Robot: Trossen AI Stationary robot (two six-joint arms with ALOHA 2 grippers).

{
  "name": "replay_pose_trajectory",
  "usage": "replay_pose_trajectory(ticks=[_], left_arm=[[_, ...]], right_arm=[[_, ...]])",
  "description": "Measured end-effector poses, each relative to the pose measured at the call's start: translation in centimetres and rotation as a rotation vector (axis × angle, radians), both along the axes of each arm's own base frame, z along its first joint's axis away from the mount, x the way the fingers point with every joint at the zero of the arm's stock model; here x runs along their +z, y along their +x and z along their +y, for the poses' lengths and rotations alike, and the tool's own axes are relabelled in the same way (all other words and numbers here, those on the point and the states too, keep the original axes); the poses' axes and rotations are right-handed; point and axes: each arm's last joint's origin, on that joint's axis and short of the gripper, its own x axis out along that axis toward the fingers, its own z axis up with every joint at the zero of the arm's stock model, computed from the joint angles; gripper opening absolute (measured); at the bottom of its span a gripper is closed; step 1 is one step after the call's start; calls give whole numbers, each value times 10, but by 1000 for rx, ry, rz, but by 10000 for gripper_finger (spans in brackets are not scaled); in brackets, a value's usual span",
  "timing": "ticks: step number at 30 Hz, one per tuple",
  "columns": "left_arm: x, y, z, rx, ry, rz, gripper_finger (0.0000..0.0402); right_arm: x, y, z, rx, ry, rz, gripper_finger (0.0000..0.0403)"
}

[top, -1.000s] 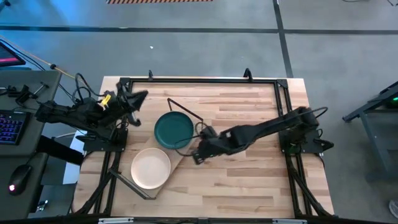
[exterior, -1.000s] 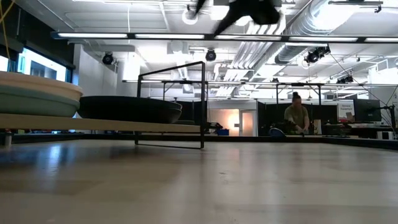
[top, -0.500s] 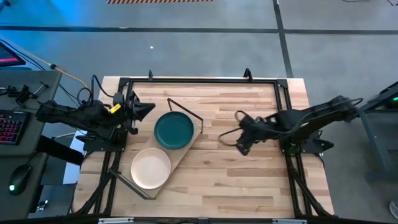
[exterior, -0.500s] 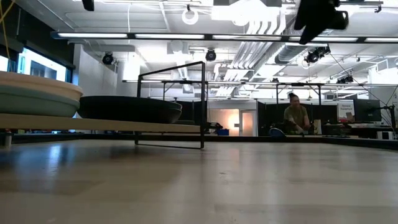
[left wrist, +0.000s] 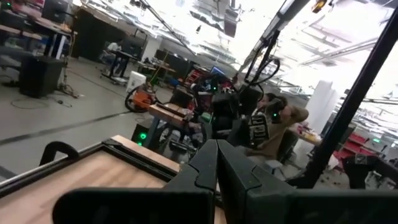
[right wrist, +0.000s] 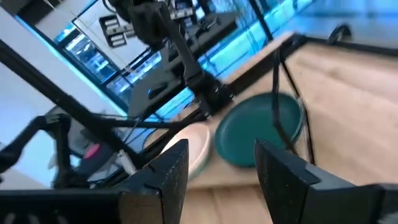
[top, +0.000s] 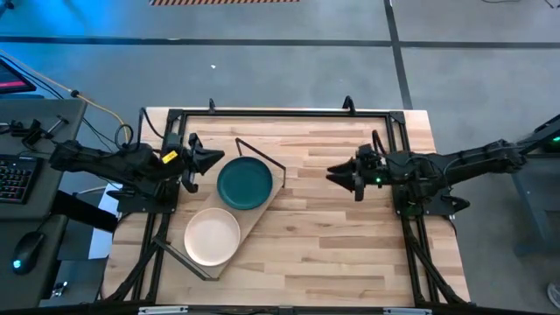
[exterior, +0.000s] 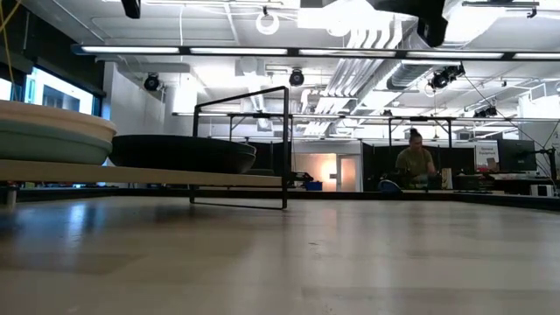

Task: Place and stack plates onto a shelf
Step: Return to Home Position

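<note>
We count one shelf [top: 252, 217] carrying two black rod frames [exterior: 286, 149], both seen from above. From above we count two plates: one dark teal plate [top: 245, 182] and one cream-white plate [top: 212, 236]. The low view adds a third, one pale sage green plate [exterior: 44, 144], under the cream-white one. Under the teal one we see a single dark mass and cannot tell whether it holds one plate or two. We count two arms, with one left gripper [top: 206, 160] and one right gripper [top: 341, 173]. There is one table [top: 350, 254], one keyboard [top: 16, 179], one mouse [top: 26, 252] and at least two people.
</note>
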Motion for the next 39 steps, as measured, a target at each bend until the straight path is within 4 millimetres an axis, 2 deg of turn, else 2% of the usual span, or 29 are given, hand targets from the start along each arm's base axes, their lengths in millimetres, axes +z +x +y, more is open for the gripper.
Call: replay_pose_trajectory(ticks=[10, 30, 39], left_arm=[[2, 0, -1, -9, 52, -9, 0], [6, -13, 2, -2, 91, -27, 0], [1, -31, 14, 57, 139, 46, 0]], right_arm=[[16, 1, -6, -27, -183, -56, 165], [15, 1, -6, -26, -177, -54, 165], [13, 0, -6, -33, -118, -37, 165]])
